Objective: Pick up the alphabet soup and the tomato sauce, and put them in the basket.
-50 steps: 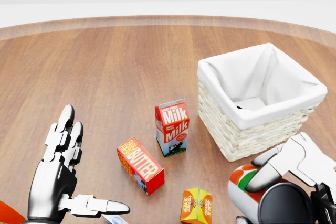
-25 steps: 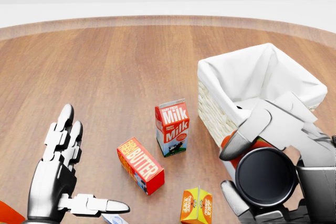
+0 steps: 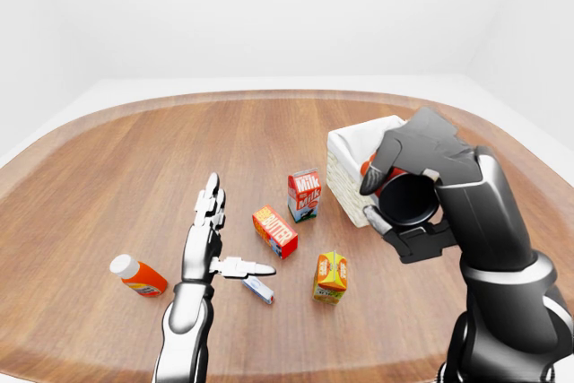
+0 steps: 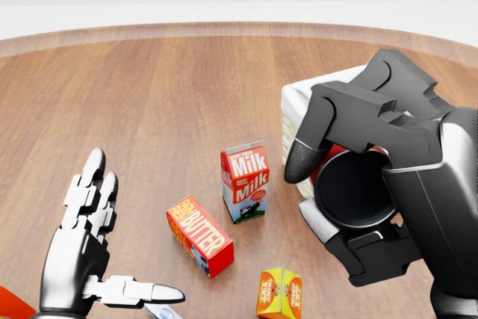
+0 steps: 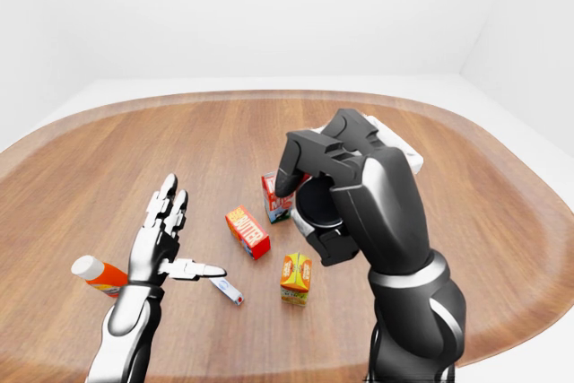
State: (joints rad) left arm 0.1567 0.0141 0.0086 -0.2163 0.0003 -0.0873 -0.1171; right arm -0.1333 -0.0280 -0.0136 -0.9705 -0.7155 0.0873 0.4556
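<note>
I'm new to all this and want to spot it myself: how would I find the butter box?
Start at the white-lined wicker basket in the left-eye view. Left of it stands the red-and-white milk carton. Below-left lies the red rectangular butter box, flat, lettered BUTTER in white.

Head view: my right hand (image 4: 351, 184) overlaps basket (image 4: 293, 102) at right. Milk carton (image 4: 245, 182) left of basket; butter box (image 4: 199, 235) below-left of it; juice box (image 4: 279, 293) at bottom. My left hand (image 4: 86, 248) far left on counter (image 4: 164, 95).
</note>
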